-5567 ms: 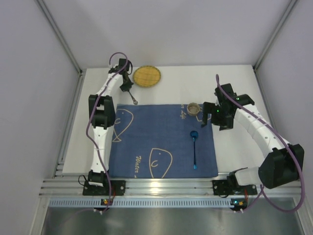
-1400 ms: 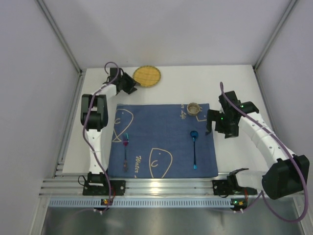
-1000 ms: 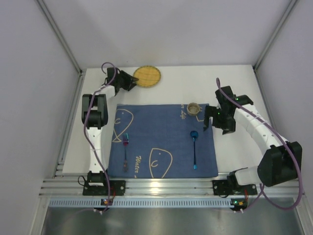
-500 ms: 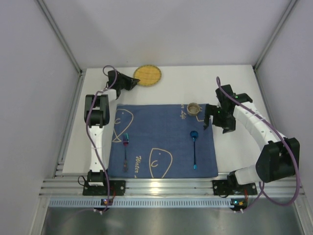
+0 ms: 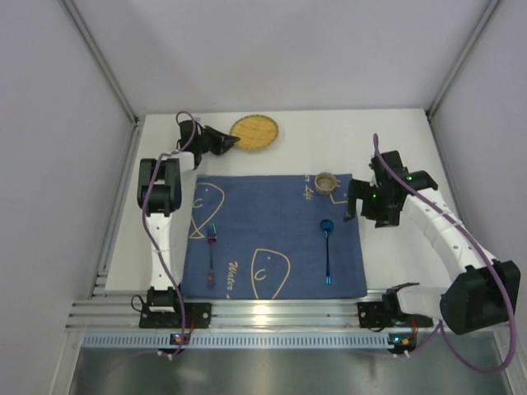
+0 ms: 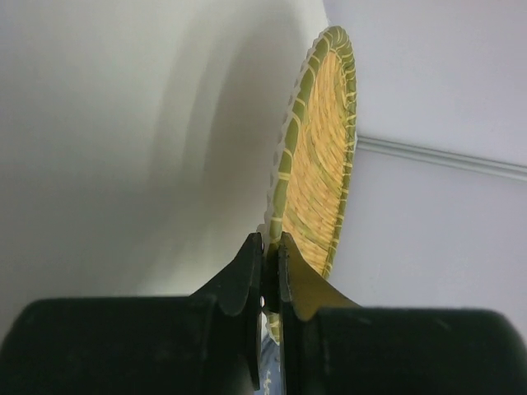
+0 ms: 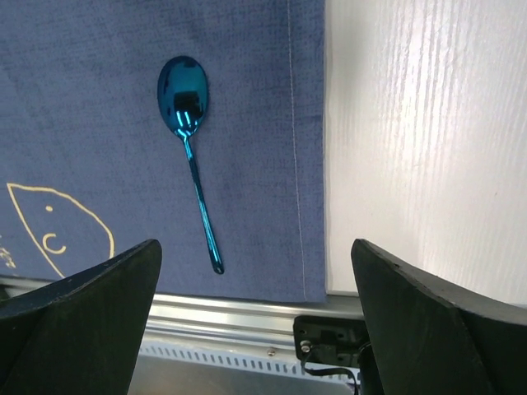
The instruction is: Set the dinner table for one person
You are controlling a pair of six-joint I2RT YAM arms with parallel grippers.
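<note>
A round woven straw plate (image 5: 255, 132) lies at the back of the white dinner table (image 5: 395, 140). My left gripper (image 5: 231, 141) is shut on its left rim. In the left wrist view both fingers pinch the green-edged rim of the plate (image 6: 317, 164), the left gripper (image 6: 270, 247) nearly closed. On the dark blue placemat (image 5: 272, 222) lie a blue spoon (image 5: 327, 247) on the right and a fork (image 5: 211, 251) on the left. My right gripper (image 5: 354, 204) hovers open above the placemat's right edge, with the spoon (image 7: 188, 140) below the right gripper (image 7: 255, 243).
A small cup (image 5: 327, 181) stands on the placemat's back right corner. White walls enclose the table on three sides. An aluminium rail (image 5: 272, 313) runs along the near edge, also seen as the rail (image 7: 230, 317) in the right wrist view.
My left gripper has closed on the plate's rim, and the plate has shifted slightly right. The right arm has swung a little to the right.
</note>
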